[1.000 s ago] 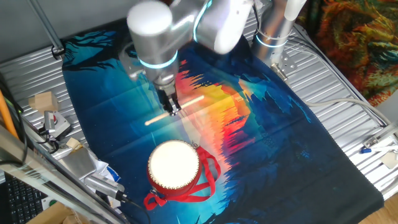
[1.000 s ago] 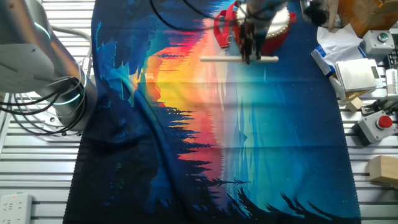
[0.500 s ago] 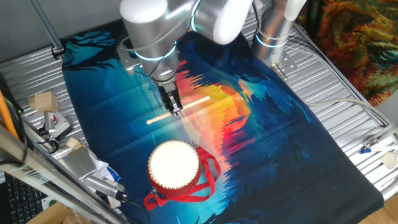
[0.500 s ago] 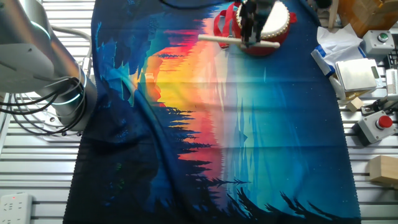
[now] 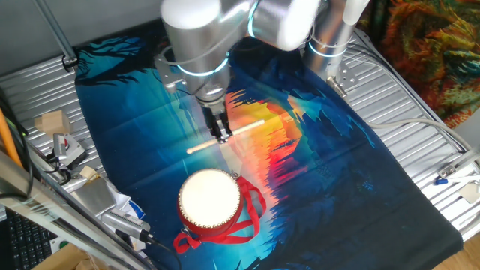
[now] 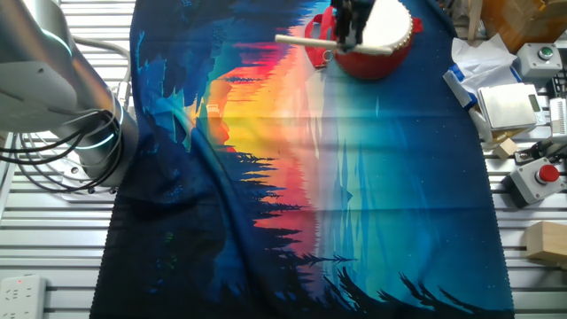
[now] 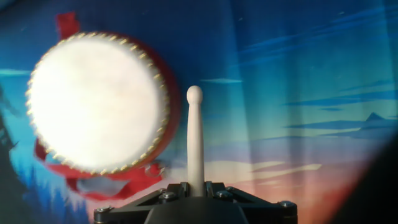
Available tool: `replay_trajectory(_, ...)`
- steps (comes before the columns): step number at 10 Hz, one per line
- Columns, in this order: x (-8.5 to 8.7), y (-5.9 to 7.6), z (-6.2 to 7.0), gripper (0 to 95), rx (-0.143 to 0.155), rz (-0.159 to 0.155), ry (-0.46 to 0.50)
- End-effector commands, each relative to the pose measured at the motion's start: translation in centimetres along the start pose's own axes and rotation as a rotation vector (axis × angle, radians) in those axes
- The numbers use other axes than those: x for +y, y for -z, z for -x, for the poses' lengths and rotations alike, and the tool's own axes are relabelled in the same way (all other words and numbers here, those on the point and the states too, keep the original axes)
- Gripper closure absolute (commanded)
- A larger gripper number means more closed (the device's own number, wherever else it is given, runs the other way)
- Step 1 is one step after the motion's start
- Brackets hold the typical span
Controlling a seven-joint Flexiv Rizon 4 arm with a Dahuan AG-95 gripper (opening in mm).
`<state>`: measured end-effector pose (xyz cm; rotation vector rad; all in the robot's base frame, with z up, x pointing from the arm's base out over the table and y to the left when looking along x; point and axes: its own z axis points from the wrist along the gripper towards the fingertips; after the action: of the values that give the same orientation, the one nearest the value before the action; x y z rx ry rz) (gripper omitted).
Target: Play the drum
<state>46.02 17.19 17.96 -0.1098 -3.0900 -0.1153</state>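
The drum [image 5: 210,201] has a white round head, red sides and red ribbon straps and sits on the printed cloth near its front edge. It also shows in the other fixed view [image 6: 381,35] and in the hand view [image 7: 96,102]. My gripper [image 5: 223,136] is shut on a thin pale wooden stick [image 5: 225,137] and holds it level above the cloth, a short way behind the drum. In the hand view the stick [image 7: 195,137] points forward, its rounded tip just right of the drum's rim. In the other fixed view the gripper [image 6: 345,40] overlaps the drum's left side.
A dark blue cloth with an orange sunset print [image 5: 300,150] covers the metal table. Wooden blocks [image 5: 51,121] and tools lie at the left edge. A red button box [image 6: 540,182] and other boxes stand at the right in the other fixed view.
My gripper with the stick has shifted a little sideways towards the drum and risen slightly. The drum has not moved.
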Motion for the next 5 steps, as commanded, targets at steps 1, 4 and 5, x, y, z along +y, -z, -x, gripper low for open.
replay_trajectory(1, 0.67, 0.02, 0.04, 95.0, -0.004, 0.003, -0.007)
replay_trajectory(4, 0.66, -0.10, 0.28, 95.0, -0.007, 0.006, -0.026)
replay_trajectory(5, 0.25, -0.22, 0.65, 95.0, -0.004, 0.002, -0.021)
